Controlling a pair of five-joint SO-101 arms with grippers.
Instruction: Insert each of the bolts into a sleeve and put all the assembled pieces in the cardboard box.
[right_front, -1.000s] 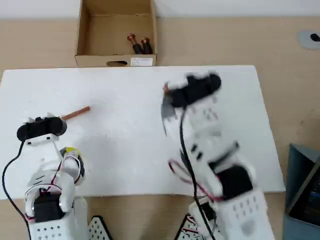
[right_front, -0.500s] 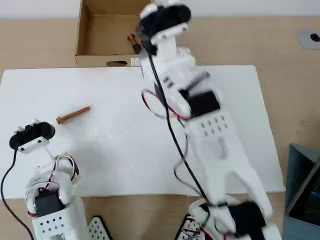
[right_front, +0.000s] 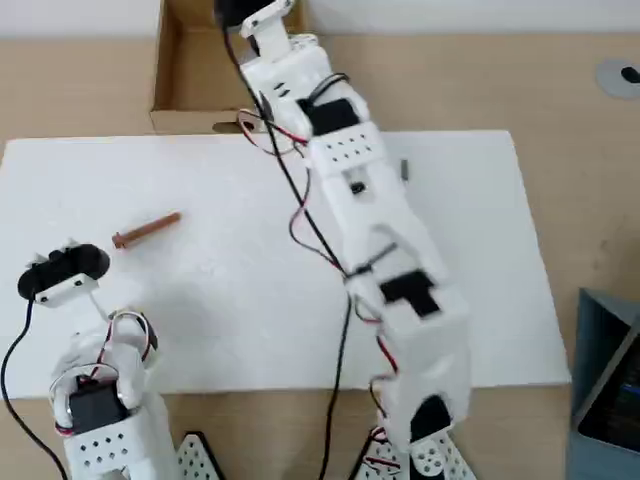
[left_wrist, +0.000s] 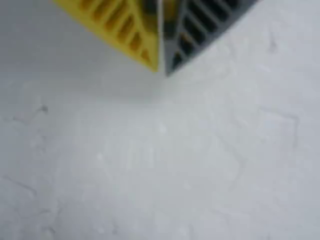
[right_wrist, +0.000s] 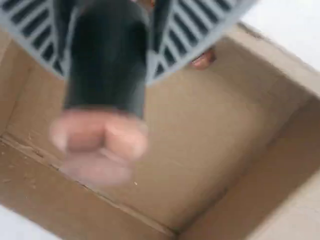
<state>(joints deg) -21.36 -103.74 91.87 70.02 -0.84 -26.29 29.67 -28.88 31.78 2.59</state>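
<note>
i'm watching my right gripper (right_wrist: 107, 30) pinching a smooth black cylindrical sleeve (right_wrist: 107, 65), its coppery bolt head (right_wrist: 100, 145) poking out, the arm stretching long over the brown cardboard box (right_wrist: 240, 150). the left gripper (left_wrist: 161, 62), ribbed fingers pressed together on nothing, is hovering over grainy white foam (left_wrist: 150, 175), and a loose bolt (right_front: 146, 229) is lying near it.

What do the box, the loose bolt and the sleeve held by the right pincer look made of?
The box looks like plain brown cardboard, going by its matte, tan walls. The loose bolt is probably copper-toned metal, judging by its reddish-brown colour. The sleeve is dark and matte, perhaps plastic or rubber, but blur leaves that open.
</note>
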